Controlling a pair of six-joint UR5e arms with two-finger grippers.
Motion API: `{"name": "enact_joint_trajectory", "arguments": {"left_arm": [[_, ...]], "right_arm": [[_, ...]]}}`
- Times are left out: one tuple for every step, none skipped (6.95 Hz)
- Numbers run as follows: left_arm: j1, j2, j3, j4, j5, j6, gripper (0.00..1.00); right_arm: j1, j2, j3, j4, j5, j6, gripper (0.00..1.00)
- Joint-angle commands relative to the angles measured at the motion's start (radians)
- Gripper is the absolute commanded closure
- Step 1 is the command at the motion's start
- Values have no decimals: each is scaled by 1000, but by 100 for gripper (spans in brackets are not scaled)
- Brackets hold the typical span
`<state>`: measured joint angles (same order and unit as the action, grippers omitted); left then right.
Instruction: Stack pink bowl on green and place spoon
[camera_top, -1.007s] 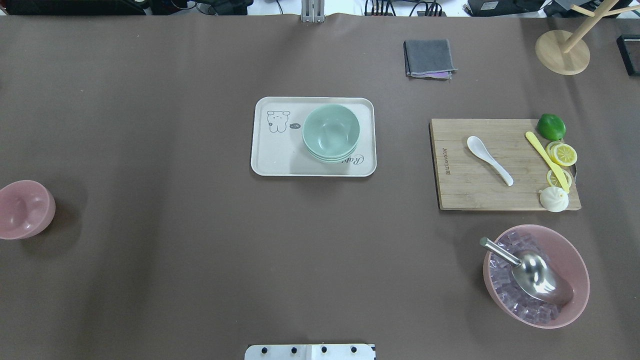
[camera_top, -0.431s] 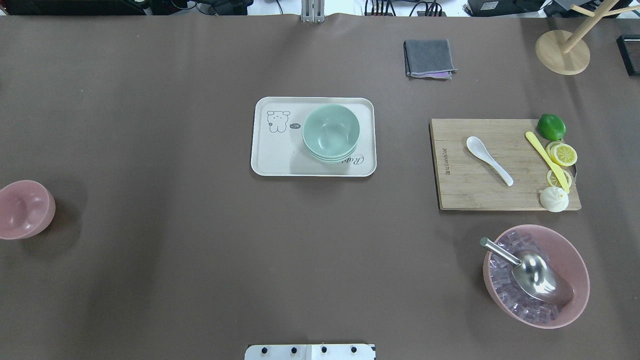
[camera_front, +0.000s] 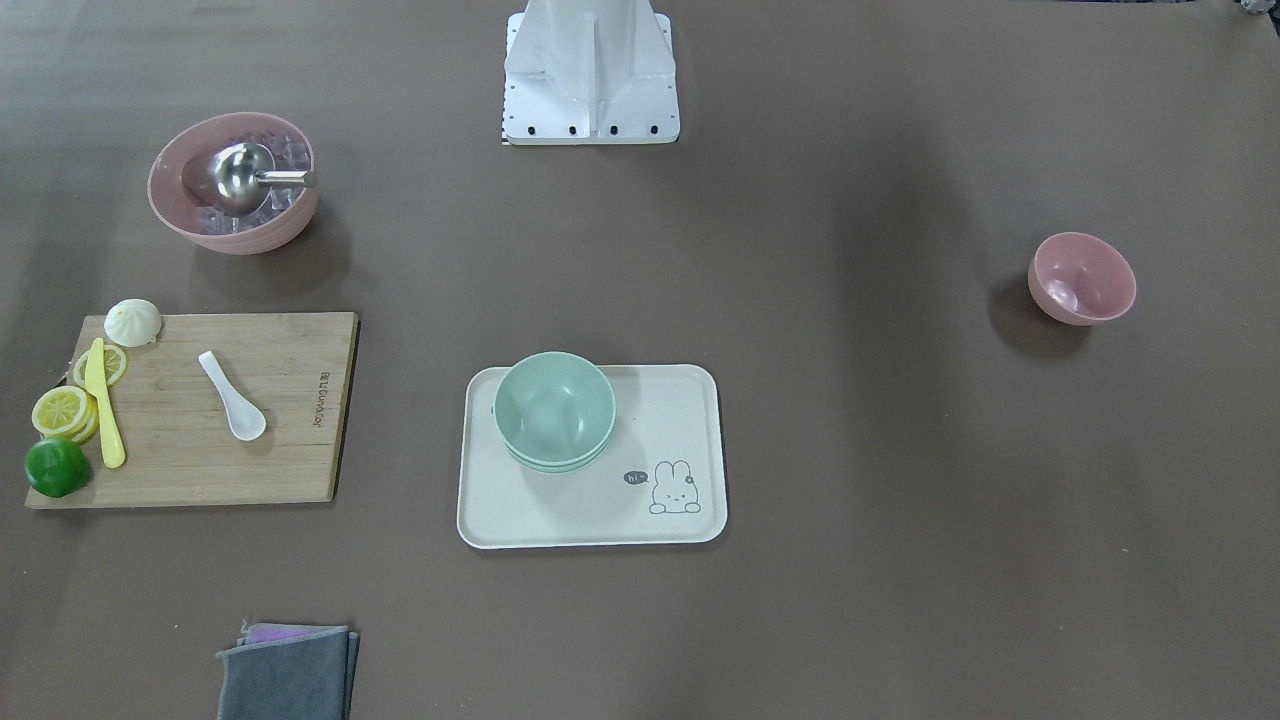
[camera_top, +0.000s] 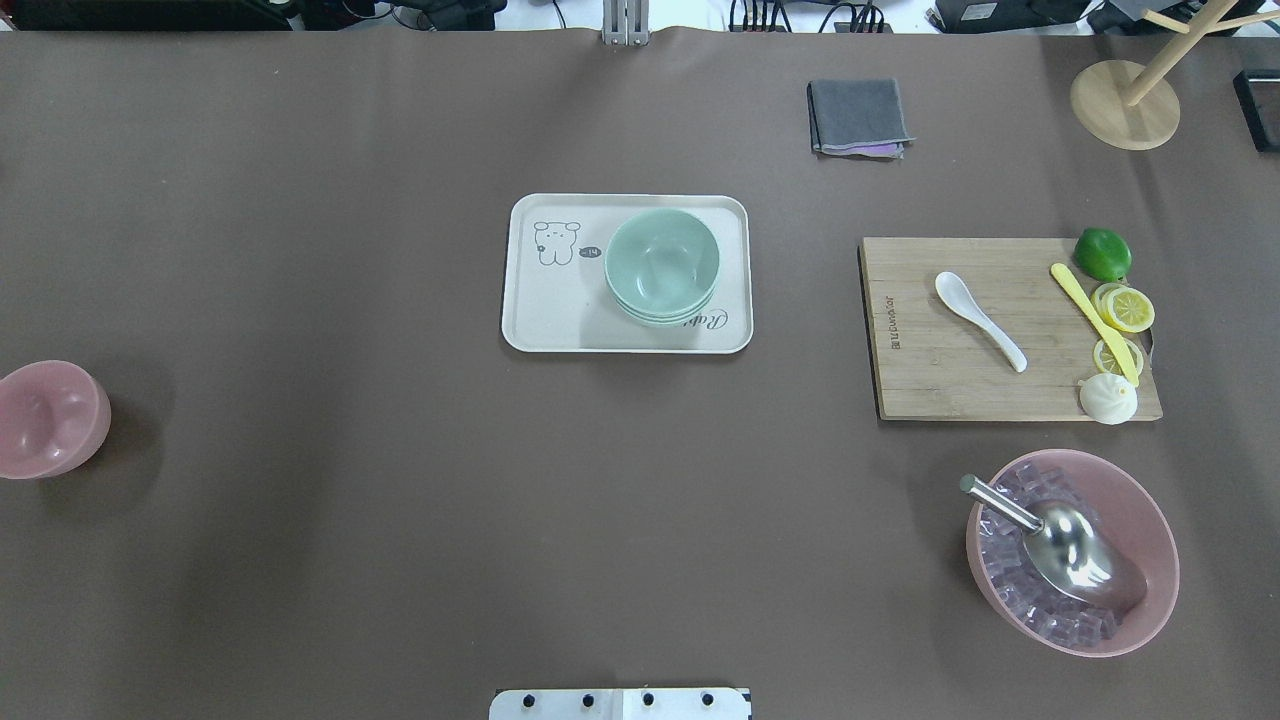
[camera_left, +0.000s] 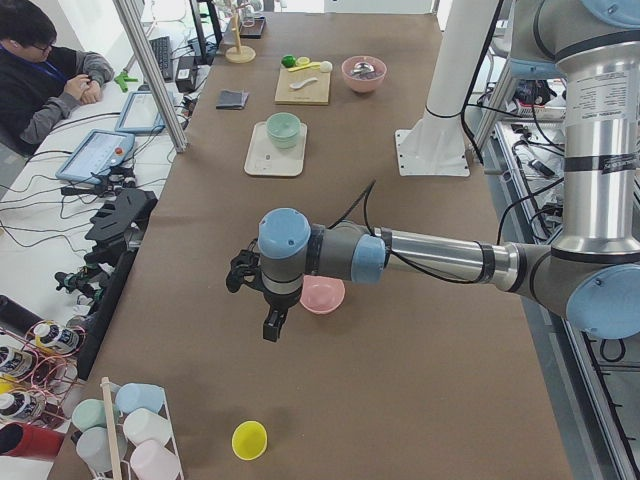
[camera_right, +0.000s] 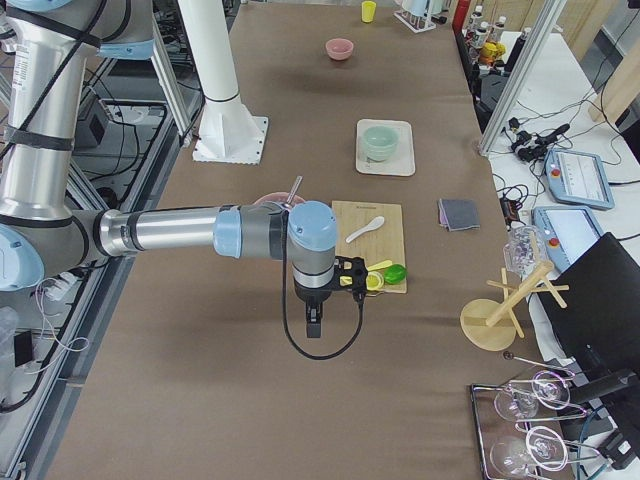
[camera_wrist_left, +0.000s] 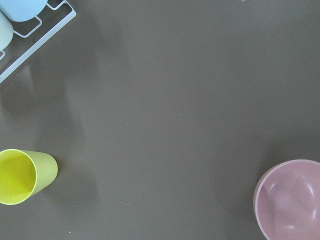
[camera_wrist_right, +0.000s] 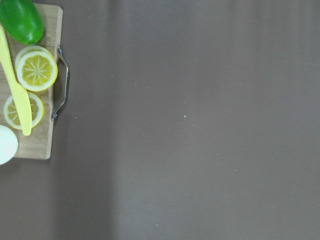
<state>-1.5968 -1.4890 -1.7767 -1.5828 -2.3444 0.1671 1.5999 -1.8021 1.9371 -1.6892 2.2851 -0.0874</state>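
Observation:
A small pink bowl (camera_top: 50, 418) stands upright at the table's far left; it also shows in the front view (camera_front: 1082, 278) and the left wrist view (camera_wrist_left: 290, 200). Stacked green bowls (camera_top: 662, 262) sit on a cream tray (camera_top: 545, 310) at mid-table. A white spoon (camera_top: 978, 320) lies on the wooden cutting board (camera_top: 930, 380). My left gripper (camera_left: 272, 328) hangs above the table just beside the pink bowl (camera_left: 322, 294). My right gripper (camera_right: 313, 326) hangs over bare table beyond the board's end. Neither shows its fingers clearly; I cannot tell open or shut.
A large pink bowl (camera_top: 1150, 530) holds ice cubes and a metal scoop (camera_top: 1060, 545). A lime (camera_top: 1102, 254), lemon slices, a yellow knife and a bun sit at the board's right end. A grey cloth (camera_top: 858, 116), a wooden stand (camera_top: 1124, 104), a yellow cup (camera_wrist_left: 22, 176) and a cup rack (camera_wrist_left: 30, 30) lie around.

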Motion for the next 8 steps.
{"name": "enact_joint_trajectory", "arguments": {"left_arm": [[0,-1,19,-3,-3,2,1],[0,7,5,-28,-3,-7,1],[12,-13,3,-13,-3,-53,1],[70,-40,10,-16,2,-54,1],[84,-10,40,-25,-1,-60,1],[118,22,45,-28,-1,-89,0],[174,35,46,-63,-1,-188,0],[236,68,59,-174,-1,-295,0]], "right_arm": [[0,-2,-1,5,5,-5,0],[-2,0,-9,6,10,-5,0],[-3,0,-10,23,60,-5,0],[-23,0,-12,23,92,3,0],[-62,-2,-29,23,93,3,0],[-90,0,-36,28,96,41,0],[-119,1,-33,34,97,92,0],[-161,0,-36,108,94,200,0]]}}
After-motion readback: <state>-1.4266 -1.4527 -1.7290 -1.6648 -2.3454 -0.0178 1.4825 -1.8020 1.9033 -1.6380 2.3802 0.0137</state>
